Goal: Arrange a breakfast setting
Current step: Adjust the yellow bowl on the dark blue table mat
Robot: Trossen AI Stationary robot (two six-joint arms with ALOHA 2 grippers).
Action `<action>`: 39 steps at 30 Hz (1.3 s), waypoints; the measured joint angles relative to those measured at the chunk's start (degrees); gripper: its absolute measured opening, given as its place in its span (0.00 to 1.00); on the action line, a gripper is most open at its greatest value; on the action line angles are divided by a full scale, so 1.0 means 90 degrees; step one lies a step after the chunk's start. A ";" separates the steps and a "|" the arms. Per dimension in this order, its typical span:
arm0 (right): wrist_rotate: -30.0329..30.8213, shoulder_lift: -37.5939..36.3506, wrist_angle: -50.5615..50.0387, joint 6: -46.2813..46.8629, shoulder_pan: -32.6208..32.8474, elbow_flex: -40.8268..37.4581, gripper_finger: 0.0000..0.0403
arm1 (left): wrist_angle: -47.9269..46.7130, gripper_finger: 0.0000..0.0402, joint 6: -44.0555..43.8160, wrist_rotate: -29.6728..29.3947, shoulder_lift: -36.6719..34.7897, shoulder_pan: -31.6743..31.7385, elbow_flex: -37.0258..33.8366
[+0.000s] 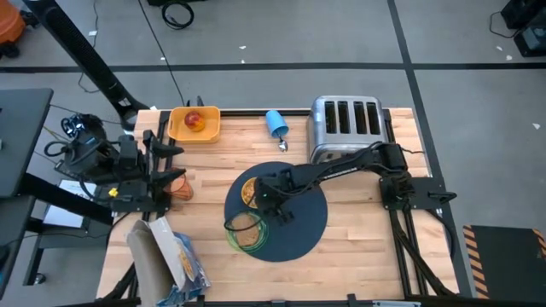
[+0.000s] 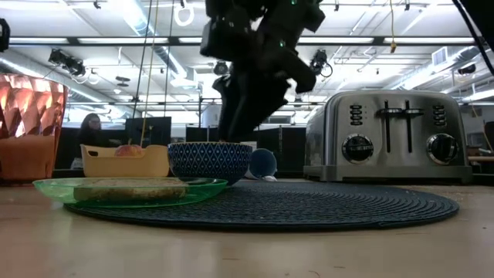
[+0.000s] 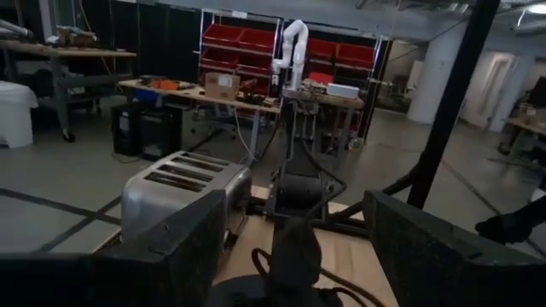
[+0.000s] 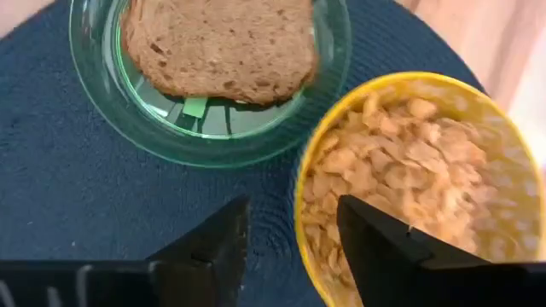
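— Dark blue-grey, that's the mat (image 1: 286,223) we see from above, and we'll place everything by it. What sits on it?

— The bowl (image 1: 249,193) at its far-left edge and the plate (image 1: 246,231) with toast (image 1: 248,228) overlapping its left rim. The right gripper (image 1: 261,195) hangs over the bowl. The toaster (image 1: 345,125) stands just beyond the mat; the cup (image 1: 276,124) lies beyond it too. The tray (image 1: 195,124), farther left, holds the apple (image 1: 194,121). The left gripper (image 1: 171,167) waits well left of the mat, near the tumbler (image 1: 180,189).

— And at table height?

— We see the bowl (image 2: 209,161) on the mat (image 2: 293,205), the plate (image 2: 131,190) beside it, the toaster (image 2: 397,136) behind.

— The left wrist?

— Its fingers (image 3: 171,256) stand wide apart, empty, the toaster (image 3: 183,192) ahead.

— The right wrist?

— One finger (image 4: 213,243) is outside the bowl's (image 4: 409,170) rim over the mat (image 4: 77,205), the other inside over the cereal; parted, astride the rim, not yet clamped. The toast (image 4: 222,43) lies on the plate (image 4: 213,136) beyond.
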 joint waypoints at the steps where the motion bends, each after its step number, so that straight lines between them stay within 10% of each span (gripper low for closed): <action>1: -0.0006 0.0055 0.0020 -0.0072 0.0007 0.0002 0.45 | 0.0003 0.70 0.0069 0.0002 0.0002 -0.0002 0.0000; 27: 0.0235 0.0328 -0.0171 -0.0189 0.0015 0.0000 0.06 | -0.0030 0.70 0.0117 0.0010 -0.0003 -0.0002 0.0000; 39: 0.0839 -0.0298 -0.1301 0.0489 0.0321 -0.0072 0.05 | -0.0146 0.70 0.0094 0.0007 -0.0003 -0.0005 0.0000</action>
